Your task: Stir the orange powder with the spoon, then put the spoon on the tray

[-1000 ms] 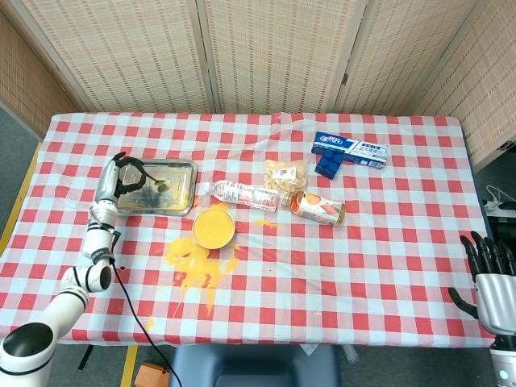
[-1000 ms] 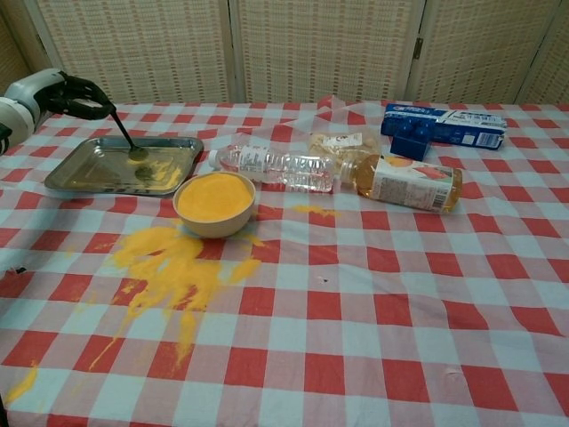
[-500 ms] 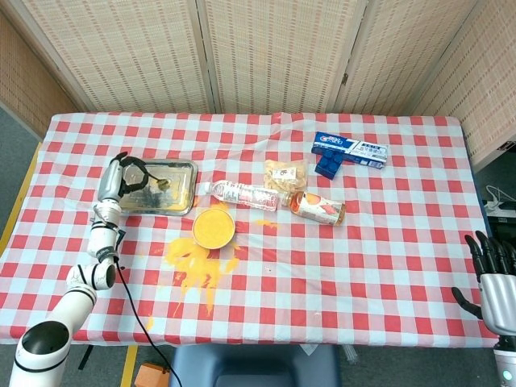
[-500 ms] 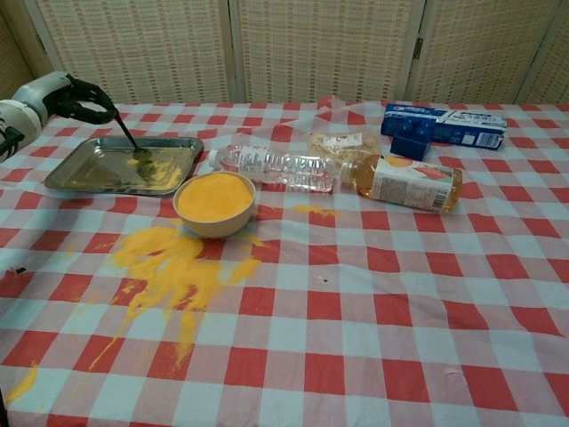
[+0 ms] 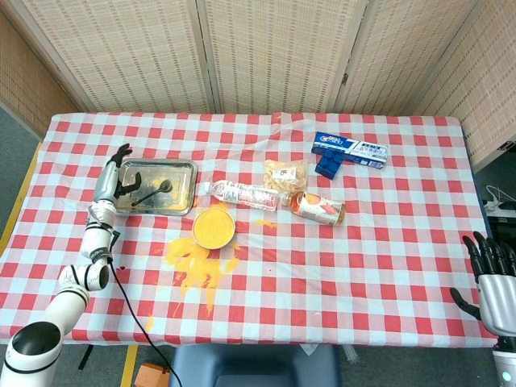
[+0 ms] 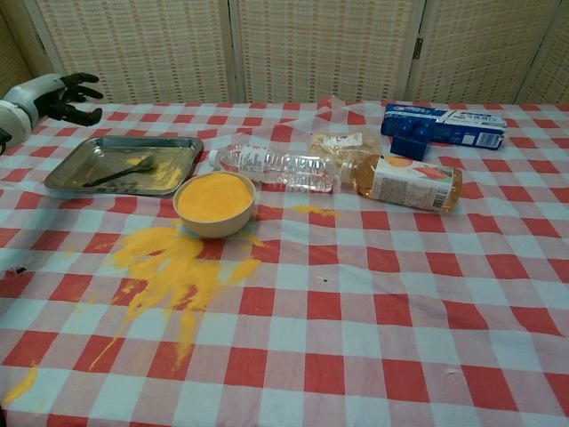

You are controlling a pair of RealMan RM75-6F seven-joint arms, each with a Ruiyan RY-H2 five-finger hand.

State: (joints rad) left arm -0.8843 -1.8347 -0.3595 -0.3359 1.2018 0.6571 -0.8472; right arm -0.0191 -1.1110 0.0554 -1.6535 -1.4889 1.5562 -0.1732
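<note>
Spoon (image 6: pixel 124 168) lay flat inside tray (image 6: pixel 58 175) | left hand (image 6: pixel 55 96) spread and empty, just beyond tray's far-left corner | right hand (image 5: pixel 493 278) idle, fingers apart — well apart from tray | advice: lift clear of tray rim — avoid nudging it.

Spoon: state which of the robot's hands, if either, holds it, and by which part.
Neither. The spoon lies loose in the tray. The left hand is open beside the tray; the right hand is open at the table's edge.

Spoon (image 6: pixel 123 171) released, now lying in tray (image 6: pixel 182 142), left hand (image 6: pixel 59 96) withdrawn, fingers spread
</note>
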